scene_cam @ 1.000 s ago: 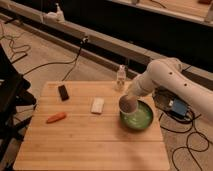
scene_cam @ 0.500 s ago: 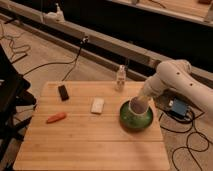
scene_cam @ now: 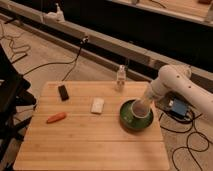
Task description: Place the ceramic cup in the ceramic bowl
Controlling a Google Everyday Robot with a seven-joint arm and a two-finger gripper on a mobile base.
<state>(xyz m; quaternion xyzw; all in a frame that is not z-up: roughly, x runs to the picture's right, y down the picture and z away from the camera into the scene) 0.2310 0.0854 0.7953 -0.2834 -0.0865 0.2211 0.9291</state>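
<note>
ceramic cup: white, inside the bowl
ceramic bowl: green, dark rim
gripper: pale, over the cup
table: light wood grain
carrot: orange
small block: black

White rounded arm (pale pincer)

cup in bowl | gripper above | bottle behind
</note>
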